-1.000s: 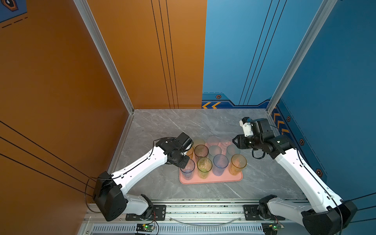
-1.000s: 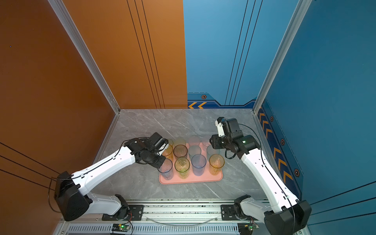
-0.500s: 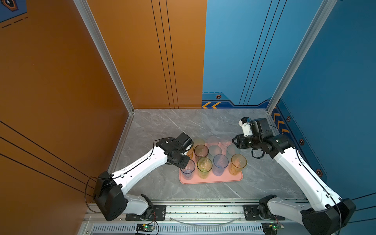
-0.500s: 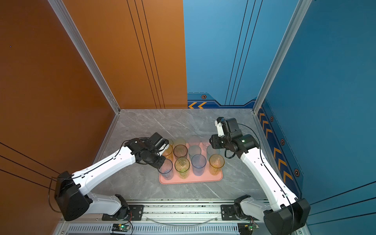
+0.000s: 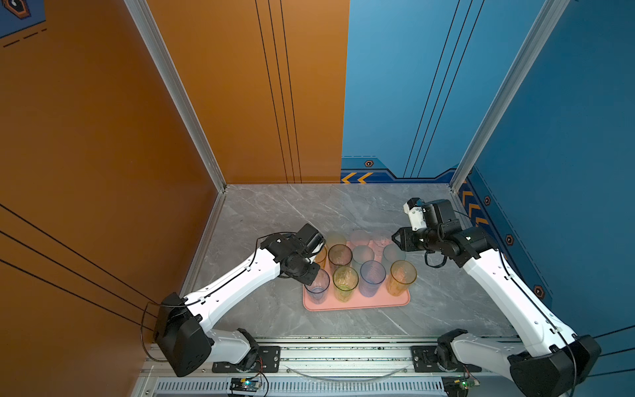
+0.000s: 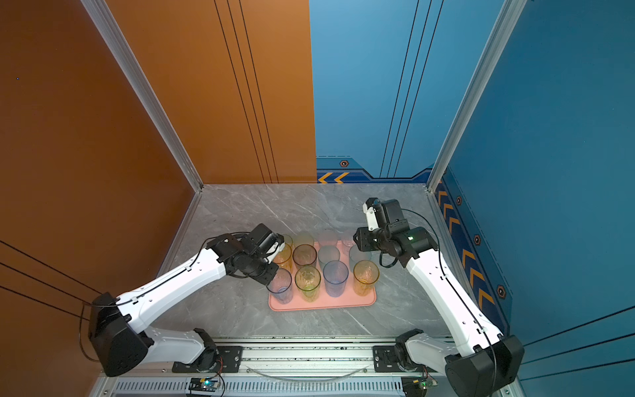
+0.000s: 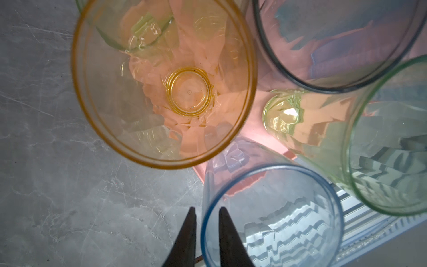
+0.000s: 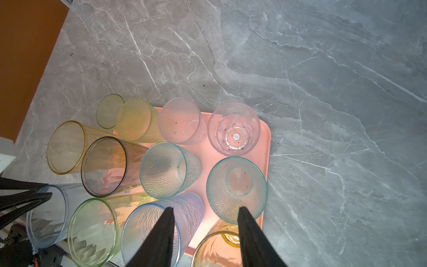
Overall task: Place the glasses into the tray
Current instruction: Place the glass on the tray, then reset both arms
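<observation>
My left claw (image 7: 206, 209) stands with its two fingers a little apart, astride the rim of the pale blue tumbler (image 7: 272, 215). One finger is outside the wall and one inside, with a sliver of gap on either side, so nothing is pinched. That tumbler stands upright at the corner of the tray (image 5: 360, 304) nearest this claw.

Just beyond the claw is a tall amber tumbler (image 7: 161, 81), upright. A small green tumbler (image 8: 108, 111) is past it, and I cannot tell whether that one is on the tray or off it. Beside the blue tumbler, away from my claw, comes a green-tinted tumbler (image 7: 323, 129), and behind that a grey-rimmed tumbler (image 7: 335, 41).

My right claw (image 8: 205, 208) hangs partly open and empty over the opposite side of the tray, above a ribbed blue tumbler (image 8: 141, 222) and a teal tumbler (image 8: 235, 187). Between my two claws the other glasses (image 5: 362, 254) stand upright in rows on the tray.

The tray lies on the grey marbled tabletop (image 5: 275, 213). An orange wall (image 5: 103, 137) is on my left claw's side and a blue wall (image 5: 567, 137) on my right's.
</observation>
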`<act>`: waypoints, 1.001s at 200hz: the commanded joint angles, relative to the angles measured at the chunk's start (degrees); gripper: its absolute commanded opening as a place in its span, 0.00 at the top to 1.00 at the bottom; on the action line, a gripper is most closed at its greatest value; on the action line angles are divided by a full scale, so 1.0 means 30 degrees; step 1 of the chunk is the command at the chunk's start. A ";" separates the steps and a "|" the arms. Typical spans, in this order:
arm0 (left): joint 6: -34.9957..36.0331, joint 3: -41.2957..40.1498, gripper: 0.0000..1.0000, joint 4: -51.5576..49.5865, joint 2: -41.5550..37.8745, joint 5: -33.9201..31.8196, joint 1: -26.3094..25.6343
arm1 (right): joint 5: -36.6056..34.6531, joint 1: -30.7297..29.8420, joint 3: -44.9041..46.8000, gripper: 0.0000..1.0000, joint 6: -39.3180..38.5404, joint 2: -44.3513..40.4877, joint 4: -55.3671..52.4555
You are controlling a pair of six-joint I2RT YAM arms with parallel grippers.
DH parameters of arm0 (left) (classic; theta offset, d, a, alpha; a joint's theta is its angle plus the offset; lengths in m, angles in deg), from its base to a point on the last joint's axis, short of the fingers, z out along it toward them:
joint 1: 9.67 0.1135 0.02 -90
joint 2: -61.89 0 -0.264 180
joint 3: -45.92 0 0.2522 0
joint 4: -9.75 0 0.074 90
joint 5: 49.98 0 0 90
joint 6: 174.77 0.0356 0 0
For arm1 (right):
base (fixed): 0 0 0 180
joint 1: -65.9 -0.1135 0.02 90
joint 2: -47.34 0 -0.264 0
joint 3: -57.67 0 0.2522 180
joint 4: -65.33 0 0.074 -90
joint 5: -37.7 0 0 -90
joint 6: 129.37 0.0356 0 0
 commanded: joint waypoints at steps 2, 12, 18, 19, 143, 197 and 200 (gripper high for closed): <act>-0.0004 -0.0092 0.79 -0.0228 -0.0791 0.0100 0.0240 | -0.0457 0.0055 -0.0493 0.54 0.0182 0.0155 -0.0276; 0.0010 -0.0026 0.79 -0.0225 -0.0998 0.0217 0.0269 | -0.0473 0.0057 -0.0503 0.54 0.0167 0.0179 -0.0258; 0.0025 -0.0003 0.79 -0.0223 -0.1103 0.0334 0.0298 | -0.0461 0.0055 -0.0514 0.54 0.0171 0.0183 -0.0274; 0.0025 0.0004 0.79 -0.0211 -0.1130 0.0344 0.0298 | -0.0459 0.0055 -0.0522 0.54 0.0176 0.0182 -0.0276; 0.0904 -0.1070 0.79 0.4564 -0.5667 -0.0418 0.3106 | -0.0428 0.0448 -0.0541 0.53 0.0109 0.0526 -0.0270; 0.0053 -0.6015 0.49 1.4009 -0.7853 -0.0756 0.8706 | -0.0322 0.1039 0.0008 0.48 0.0241 0.0245 0.0267; -0.0027 -0.6067 0.39 1.4182 -0.7762 -0.0562 0.9058 | -0.0286 0.1090 0.0050 0.48 0.0266 0.0216 0.0333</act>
